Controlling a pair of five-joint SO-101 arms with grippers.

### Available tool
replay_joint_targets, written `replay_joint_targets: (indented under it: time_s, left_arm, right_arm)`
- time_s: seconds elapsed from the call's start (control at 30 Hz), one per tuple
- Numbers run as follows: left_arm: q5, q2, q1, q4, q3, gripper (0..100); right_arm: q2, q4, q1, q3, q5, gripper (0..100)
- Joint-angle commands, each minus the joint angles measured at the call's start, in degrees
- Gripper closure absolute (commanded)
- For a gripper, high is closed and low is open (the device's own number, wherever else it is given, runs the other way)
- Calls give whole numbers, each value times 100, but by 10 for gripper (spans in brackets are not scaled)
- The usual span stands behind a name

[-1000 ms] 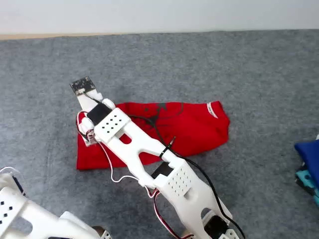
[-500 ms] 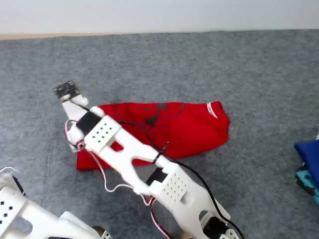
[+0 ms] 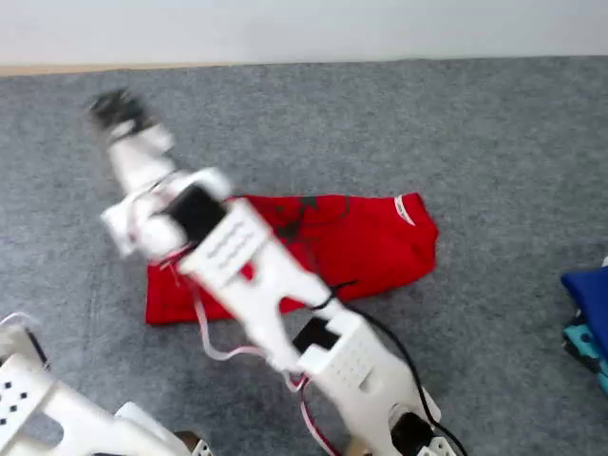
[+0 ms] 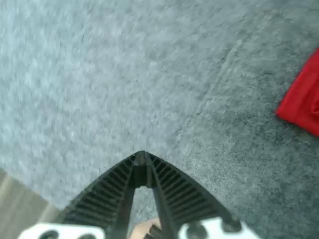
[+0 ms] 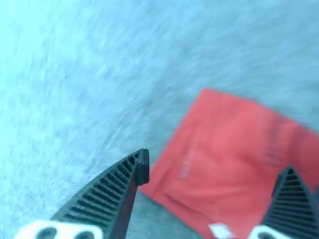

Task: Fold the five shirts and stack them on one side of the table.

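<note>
- High view puts the red shirt (image 3: 366, 242) at the middle of the grey mat (image 3: 475, 123), lying flat as a rough rectangle with its long side running left to right.
- Your right arm (image 3: 256, 275) reaches from the near edge across the shirt's near-left part, out toward the far left of the mat.
- Right wrist view has the right gripper (image 5: 215, 164) with its 2 jaws spread wide and nothing between them. A corner of the red shirt lies below the gap, and the jaws look to be above the cloth, not touching it.
- Left wrist view has the left gripper (image 4: 143, 157) with its jaws pressed together and empty, over bare mat. 1 corner of the red shirt is off to the side, well apart from the tips.
- Your left arm (image 3: 38, 408) sits at the near-left corner, clear of the shirt.
- Blue fabric (image 3: 591, 299) lies at the right edge of the mat, probably the stack.
- My reading: you are between grasps on this 1 shirt of the 5, which looks already doubled over.
- Next, bring the left gripper down onto the shirt's left edge and pinch every layer at once, either for 1 more fold or to carry it right to the stack.
</note>
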Motion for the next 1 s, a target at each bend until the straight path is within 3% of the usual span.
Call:
replay_joint_targets:
  time_s: [0.0,0.07,0.23,0.37,0.53,0.87,0.97]
  left_arm:
    - [-18,-53,1081,-88,-374,996]
    - [88,-44,1855,-123,-462,996]
    - [949,114,3596,-651,-453,997]
    - [1037,1099,4563,-800,-488,997]
    - [905,2787,4923,-923,-752,997]
    - [343,5319,4976,-290,-2149,992]
    - [290,5688,4985,-273,-2369,922]
  right_arm:
    - [-593,673,840,-598,53,654]
    - [-840,637,1473,-624,88,747]
    - [-1332,637,2545,-615,1196,998]
    - [-1745,646,3327,-589,1363,979]
    - [-2026,646,4207,-580,1371,988]
    - [-2229,655,5745,-580,1398,988]
    - [-2396,655,6018,-580,1407,988]
